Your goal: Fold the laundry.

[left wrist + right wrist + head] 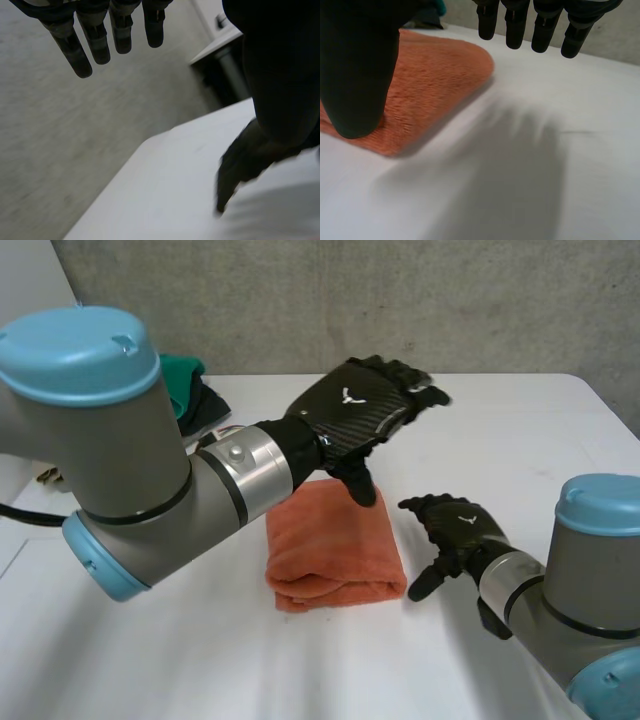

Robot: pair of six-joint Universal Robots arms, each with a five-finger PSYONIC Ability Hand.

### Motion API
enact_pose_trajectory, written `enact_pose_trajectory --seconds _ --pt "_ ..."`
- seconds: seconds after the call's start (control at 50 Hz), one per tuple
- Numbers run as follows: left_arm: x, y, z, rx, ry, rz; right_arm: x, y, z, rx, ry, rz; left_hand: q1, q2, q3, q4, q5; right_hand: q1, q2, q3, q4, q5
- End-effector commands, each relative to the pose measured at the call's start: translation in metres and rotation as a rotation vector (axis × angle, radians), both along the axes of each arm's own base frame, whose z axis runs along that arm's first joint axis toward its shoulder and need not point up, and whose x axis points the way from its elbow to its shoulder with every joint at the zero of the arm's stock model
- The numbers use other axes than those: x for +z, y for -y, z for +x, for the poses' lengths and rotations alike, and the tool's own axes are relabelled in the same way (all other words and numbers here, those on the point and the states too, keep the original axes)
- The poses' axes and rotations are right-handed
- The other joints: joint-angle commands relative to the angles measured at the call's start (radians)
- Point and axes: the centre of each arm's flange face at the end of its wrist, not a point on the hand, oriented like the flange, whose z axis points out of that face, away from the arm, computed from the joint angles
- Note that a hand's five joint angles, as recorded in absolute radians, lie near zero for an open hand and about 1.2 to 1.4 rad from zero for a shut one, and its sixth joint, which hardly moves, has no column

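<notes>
**Orange towel lies folded; both hands are off it**

Orange towel [335, 545] sits as a thick folded pad on the white table [520, 440], under the left hand's downward-pointing thumb and just beside the right hand's thumb. The left hand [355, 410] is raised above the towel's far end, its fingers [97, 40] straight and slightly apart, holding nothing. The right hand [460, 530] hangs low by the towel's near corner, its fingers [515, 30] relaxed and spread over bare table, also empty.

The risk, as I judge it, is that the right thumb is very near the towel's edge. A sideways move could catch the top layer and drag the fold open (the nap looks grippy). A left hand coming down thumb-first could skew the stack.

Whether the right thumb touches the cloth, I cannot tell. A heap of green and dark cloth [190, 390] beyond the left arm is mostly hidden by it. The dark blurred shape beneath the left thumb in the left wrist view is hard to make out.
</notes>
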Motion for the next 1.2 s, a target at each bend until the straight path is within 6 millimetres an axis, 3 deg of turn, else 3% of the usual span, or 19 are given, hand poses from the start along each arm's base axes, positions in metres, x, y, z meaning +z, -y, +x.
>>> enact_pose_trajectory --seconds 0.02,0.22,0.26,0.28,0.3,0.32,0.5,0.56,0.58,0.62,0.64,0.7,0.72,0.86,1.02,1.2 --pt "0.002 -0.009 -0.005 -0.113 -0.011 0.097 -0.023 -0.002 0.020 0.034 0.130 0.093 -0.008 -0.028 -0.026 -0.022 -0.041 -0.049 -0.033 -0.034 -0.031 -0.041" --pt "-0.003 -0.011 -0.008 -0.120 -0.005 0.110 -0.040 -0.002 0.046 0.098 0.146 0.056 -0.005 -0.025 -0.023 -0.019 -0.038 -0.012 0.003 0.002 0.006 -0.005" --pt "-0.004 -0.010 -0.008 -0.120 -0.004 0.111 -0.042 -0.002 0.049 0.103 0.146 0.055 -0.005 -0.025 -0.023 -0.019 -0.038 0.230 0.245 0.244 0.248 0.237" --pt "-0.005 -0.010 -0.008 -0.119 -0.003 0.114 -0.043 0.002 0.051 0.101 0.147 0.041 -0.005 -0.025 -0.023 -0.019 -0.038 0.772 0.788 0.787 0.790 0.780" --pt "-0.005 -0.010 -0.008 -0.119 -0.003 0.114 -0.043 0.004 0.052 0.098 0.147 0.031 -0.005 -0.025 -0.023 -0.019 -0.038 1.089 1.104 1.103 1.107 1.096" --pt "-0.005 -0.010 -0.008 -0.118 -0.002 0.115 -0.044 0.007 0.053 0.094 0.146 0.023 -0.005 -0.025 -0.023 -0.019 -0.038 1.172 1.188 1.186 1.190 1.180" --pt "-0.006 -0.011 -0.008 -0.119 -0.001 0.118 -0.032 0.040 0.044 -0.011 0.017 -0.148 -0.002 -0.022 -0.020 -0.016 -0.035 1.173 1.188 1.187 1.191 1.181" --pt "-0.003 -0.011 -0.008 -0.120 -0.005 0.111 -0.019 0.068 0.030 -0.075 0.000 -0.219 -0.002 -0.022 -0.020 -0.016 -0.035 1.173 1.188 1.187 1.191 1.181" --pt "-0.002 -0.012 -0.008 -0.121 -0.007 0.110 -0.012 0.090 0.019 -0.116 0.002 -0.257 -0.002 -0.022 -0.020 -0.016 -0.035 1.173 1.188 1.187 1.191 1.181" --pt "0.001 -0.012 -0.008 -0.122 -0.013 0.100 -0.005 0.112 0.007 -0.158 0.009 -0.294 -0.002 -0.022 -0.020 -0.016 -0.035 1.173 1.188 1.187 1.191 1.181" --pt "0.003 -0.012 -0.008 -0.120 -0.016 0.098 -0.004 0.132 -0.005 -0.195 0.007 -0.318 -0.002 -0.022 -0.020 -0.016 -0.035 1.173 1.188 1.187 1.191 1.181" --pt "0.008 -0.013 -0.008 -0.124 -0.027 0.088 -0.003 0.164 -0.022 -0.252 0.013 -0.352 -0.005 -0.025 -0.023 -0.019 -0.038 1.173 1.188 1.187 1.191 1.181" --pt "0.012 -0.014 -0.009 -0.127 -0.037 0.085 -0.001 0.184 -0.037 -0.295 0.014 -0.376 -0.005 -0.025 -0.023 -0.019 -0.038 1.173 1.188 1.187 1.191 1.181" --pt "0.032 -0.020 -0.008 -0.138 -0.091 0.098 -0.005 0.265 -0.106 -0.462 -0.002 -0.488 -0.005 -0.025 -0.023 -0.019 -0.038 1.173 1.188 1.187 1.191 1.181" --pt "0.039 -0.026 -0.011 -0.154 -0.117 0.094 -0.021 0.311 -0.171 -0.566 -0.087 -0.483 -0.005 -0.025 -0.023 -0.019 -0.038 1.173 1.188 1.187 1.191 1.181" --pt "0.036 -0.028 -0.014 -0.161 -0.113 0.098 -0.008 0.324 -0.208 -0.608 -0.140 -0.535 -0.002 -0.022 -0.020 -0.016 -0.035 1.173 1.188 1.187 1.191 1.181"
